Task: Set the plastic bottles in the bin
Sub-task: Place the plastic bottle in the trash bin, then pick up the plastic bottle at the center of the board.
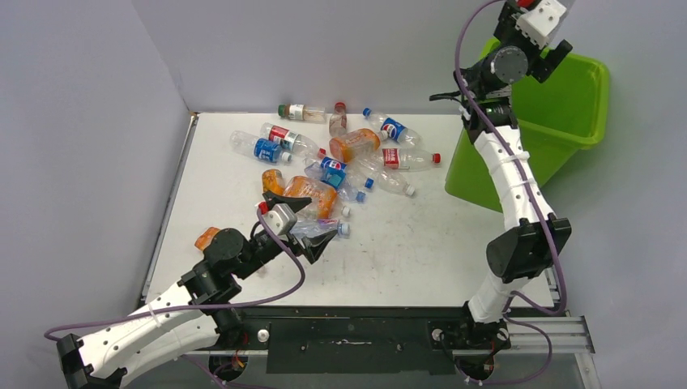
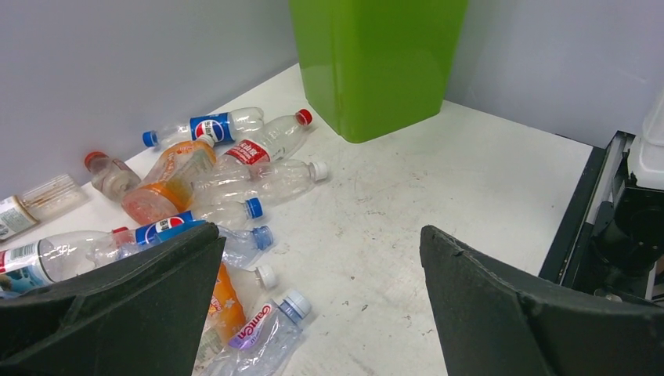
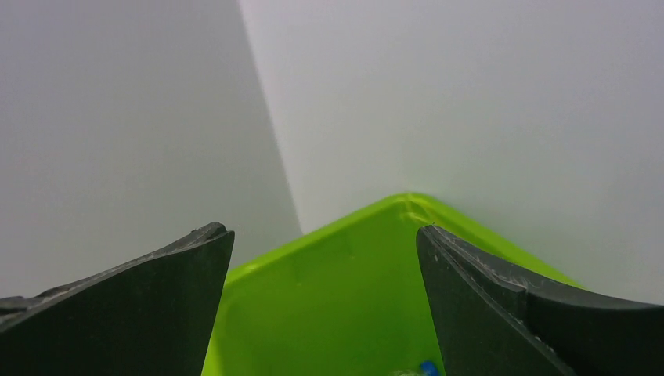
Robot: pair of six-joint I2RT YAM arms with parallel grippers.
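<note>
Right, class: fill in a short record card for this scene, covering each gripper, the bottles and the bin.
left gripper: open, empty, high over the table at the near edge of the bottle heap
right gripper: open, empty, raised above the bin
plastic bottles: lying in a loose heap on the far half of the table
bin: lime green, upright, at the far right
task status: many bottles not yet in the bin

Plain grey walls [image 1: 81, 121] around a scuffed white table [image 1: 421, 259], in even light.
</note>
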